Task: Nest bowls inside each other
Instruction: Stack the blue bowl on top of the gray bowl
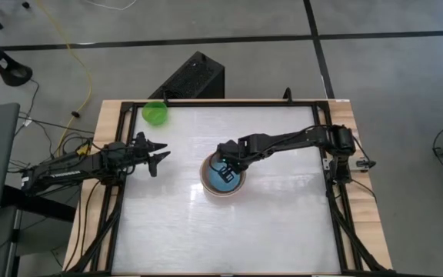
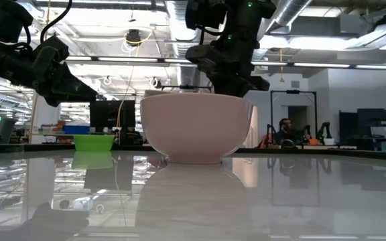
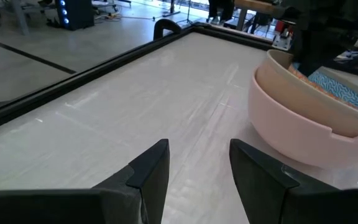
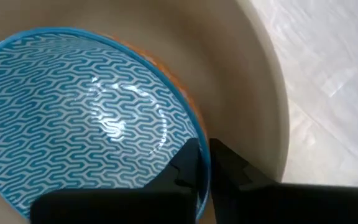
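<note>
A stack of bowls stands mid-table: a pink bowl (image 1: 223,192) (image 2: 196,127) (image 3: 291,124) holds a grey-beige bowl (image 3: 277,62) (image 4: 253,74). Inside that lies a light blue patterned bowl (image 4: 79,118) (image 1: 224,178) (image 3: 340,93). My right gripper (image 4: 207,152) (image 1: 224,165) reaches down into the stack and is shut on the blue bowl; in the low view the pink wall hides its fingertips. A small green bowl (image 1: 154,113) (image 2: 94,142) rests on its base at the far left. My left gripper (image 1: 160,156) (image 3: 197,158) hangs open to the left of the stack, touching nothing. My right gripper has the blue bowl's rim (image 4: 194,134) between its two fingers, one finger inside the bowl and one outside it, against the beige bowl's wall. The fingers come steeply from above, pointing down. The blue bowl lies inside the beige bowl.
Black frame rails (image 1: 229,101) run round the white tabletop. A black box (image 1: 194,77) stands beyond the far edge. Bare tabletop (image 1: 229,238) stretches between the stack and the near edge. People and other rigs show in the room behind.
</note>
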Action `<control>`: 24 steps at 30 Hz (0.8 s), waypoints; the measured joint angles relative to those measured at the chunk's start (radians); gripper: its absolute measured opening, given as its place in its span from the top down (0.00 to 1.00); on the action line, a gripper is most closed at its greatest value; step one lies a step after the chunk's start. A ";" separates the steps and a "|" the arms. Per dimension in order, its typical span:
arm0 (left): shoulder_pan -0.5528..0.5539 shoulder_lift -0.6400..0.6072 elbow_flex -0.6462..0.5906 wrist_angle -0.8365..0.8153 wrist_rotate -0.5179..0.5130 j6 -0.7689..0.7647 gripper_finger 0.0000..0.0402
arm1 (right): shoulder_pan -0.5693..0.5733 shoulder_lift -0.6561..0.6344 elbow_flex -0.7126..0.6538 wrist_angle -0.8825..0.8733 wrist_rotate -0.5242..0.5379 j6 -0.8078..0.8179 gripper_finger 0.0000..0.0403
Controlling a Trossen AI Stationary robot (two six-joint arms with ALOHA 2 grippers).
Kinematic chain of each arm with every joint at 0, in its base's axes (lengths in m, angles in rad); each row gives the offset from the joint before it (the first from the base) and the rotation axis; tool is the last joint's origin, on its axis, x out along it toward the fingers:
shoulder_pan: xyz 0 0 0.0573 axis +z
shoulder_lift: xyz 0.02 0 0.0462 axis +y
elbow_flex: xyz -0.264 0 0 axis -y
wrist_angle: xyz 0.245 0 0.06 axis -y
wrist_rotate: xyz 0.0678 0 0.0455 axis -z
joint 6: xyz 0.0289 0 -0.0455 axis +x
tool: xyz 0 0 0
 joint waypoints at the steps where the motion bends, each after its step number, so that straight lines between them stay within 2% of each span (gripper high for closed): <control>1: 0.000 0.000 0.000 0.000 0.000 0.000 0.61 | 0.000 0.000 0.000 0.000 0.003 0.000 0.88; 7: 0.000 0.000 0.000 0.000 0.000 0.000 0.61 | -0.001 0.000 0.000 0.003 0.015 0.000 0.75; 12: 0.000 0.000 0.000 0.000 0.000 0.000 0.61 | -0.006 0.000 0.046 -0.028 0.014 -0.028 0.68; 20: 0.000 0.000 0.000 0.000 0.000 0.000 0.61 | -0.005 0.000 0.192 -0.105 0.066 -0.086 0.65; 24: 0.000 0.000 0.000 0.000 0.000 0.000 0.61 | 0.007 -0.001 0.203 -0.059 0.107 -0.146 0.67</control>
